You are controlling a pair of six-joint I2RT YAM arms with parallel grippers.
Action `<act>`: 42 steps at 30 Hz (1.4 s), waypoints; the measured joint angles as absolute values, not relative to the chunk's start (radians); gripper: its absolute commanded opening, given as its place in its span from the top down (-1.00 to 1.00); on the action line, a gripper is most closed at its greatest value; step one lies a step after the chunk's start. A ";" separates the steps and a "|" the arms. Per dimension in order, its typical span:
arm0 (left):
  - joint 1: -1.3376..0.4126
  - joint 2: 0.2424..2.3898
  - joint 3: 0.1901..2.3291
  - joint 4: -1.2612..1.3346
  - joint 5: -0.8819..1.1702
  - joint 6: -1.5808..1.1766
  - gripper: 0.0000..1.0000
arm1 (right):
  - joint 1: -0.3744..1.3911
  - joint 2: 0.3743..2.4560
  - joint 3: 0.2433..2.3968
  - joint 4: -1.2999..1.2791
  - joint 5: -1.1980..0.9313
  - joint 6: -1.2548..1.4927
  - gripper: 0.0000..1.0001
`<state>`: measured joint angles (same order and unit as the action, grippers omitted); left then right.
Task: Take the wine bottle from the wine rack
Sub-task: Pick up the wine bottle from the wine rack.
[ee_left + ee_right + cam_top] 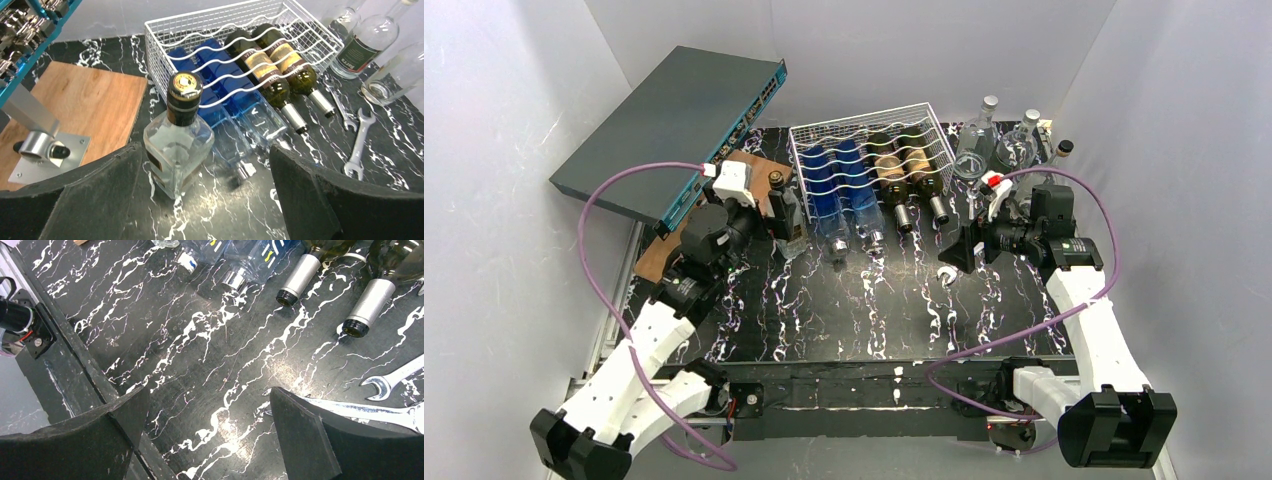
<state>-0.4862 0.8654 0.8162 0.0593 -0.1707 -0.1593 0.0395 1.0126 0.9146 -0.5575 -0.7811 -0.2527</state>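
Note:
The white wire wine rack (864, 116) lies at the back middle of the black marble table. It also shows in the left wrist view (156, 55). It holds two blue bottles (839, 188) and two dark wine bottles with tan labels (907, 168), necks pointing toward me. The wine bottles also show in the left wrist view (272, 67), and their silver-capped necks in the right wrist view (300, 275). My left gripper (207, 200) is open and empty, left of the rack, just short of an upright clear square bottle (177, 145). My right gripper (210, 440) is open and empty, above the table in front of the rack's right side (954, 255).
A grey network switch (674, 120) leans at the back left. A wooden board (95, 105) with a metal bracket (45, 150) lies below it. Clear glass bottles (999, 140) stand right of the rack. Wrenches (357, 142) lie by my right gripper (395, 380).

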 measured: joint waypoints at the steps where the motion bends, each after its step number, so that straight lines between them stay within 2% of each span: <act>1: -0.486 0.860 0.838 0.016 -0.167 -0.167 -0.97 | 0.039 1.014 0.916 -0.562 -0.781 -0.265 -0.97; 9: -0.486 0.763 0.905 -0.292 -0.110 -0.239 -0.97 | 0.039 1.023 0.926 -0.597 -0.769 -0.348 -0.97; 18: -0.486 0.680 0.944 -0.476 -0.069 -0.345 -0.97 | 0.039 1.023 0.930 -0.602 -0.760 -0.389 -0.97; 38: -0.488 0.624 0.957 -0.594 0.207 -0.645 -0.97 | 0.039 1.004 0.807 -0.491 -0.769 -0.370 -0.97; 42: -0.545 0.637 0.956 -0.595 0.221 -0.684 -0.97 | 0.034 0.995 0.780 -0.469 -0.785 -0.366 -0.97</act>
